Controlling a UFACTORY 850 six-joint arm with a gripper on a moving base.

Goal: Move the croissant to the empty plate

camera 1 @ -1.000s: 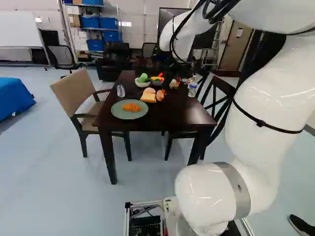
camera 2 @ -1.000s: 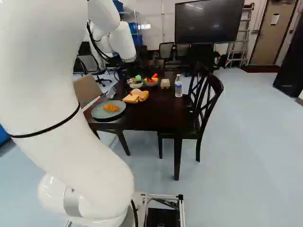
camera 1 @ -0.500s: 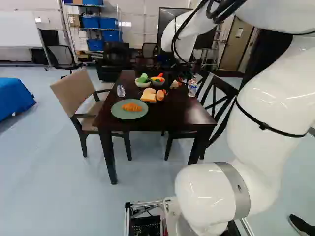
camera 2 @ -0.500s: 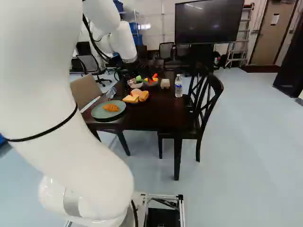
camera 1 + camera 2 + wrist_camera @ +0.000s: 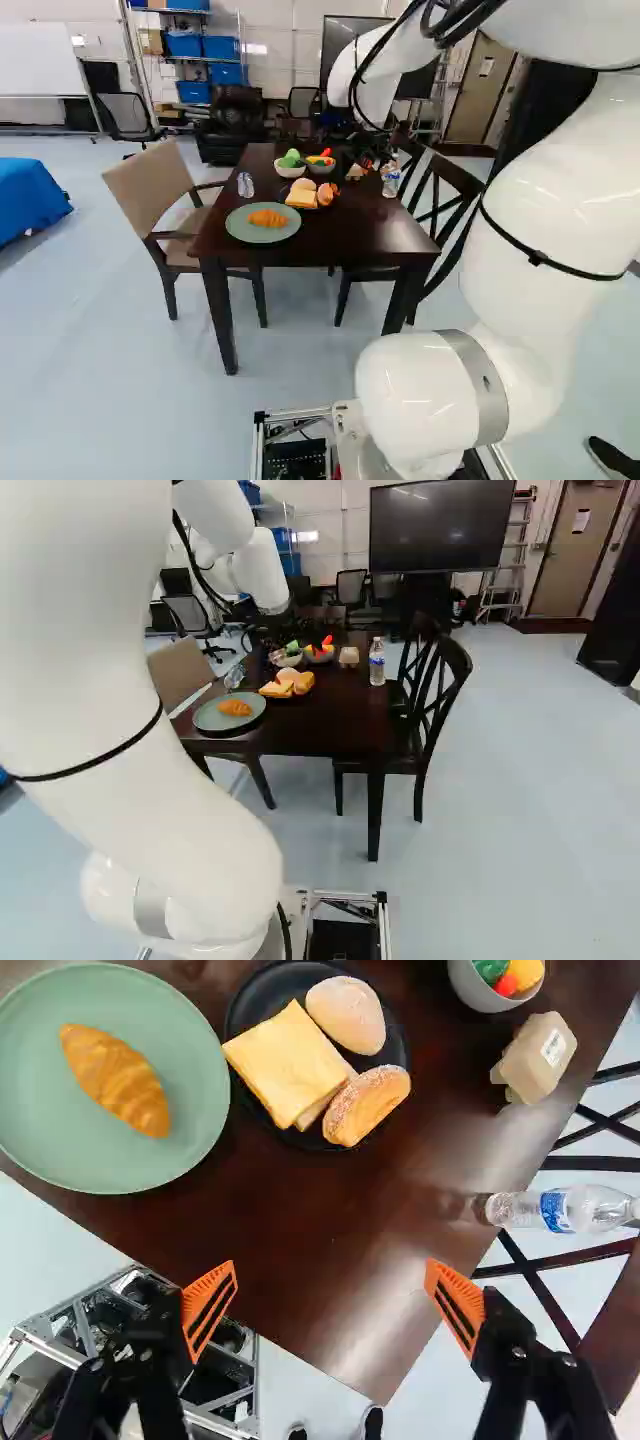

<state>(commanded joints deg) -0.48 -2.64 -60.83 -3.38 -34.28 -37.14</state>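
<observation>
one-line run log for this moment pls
gripper: open, empty | croissant: alone on green plate | black plate: holding bread | task: looks done

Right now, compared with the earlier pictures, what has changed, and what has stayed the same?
The arm has shifted slightly: right in the left base view, left in the right base view. No grasp or release shows; the gripper is open with nothing between its fingers. The croissant stayed on the green plate, and the table and bowls stayed put.
</observation>
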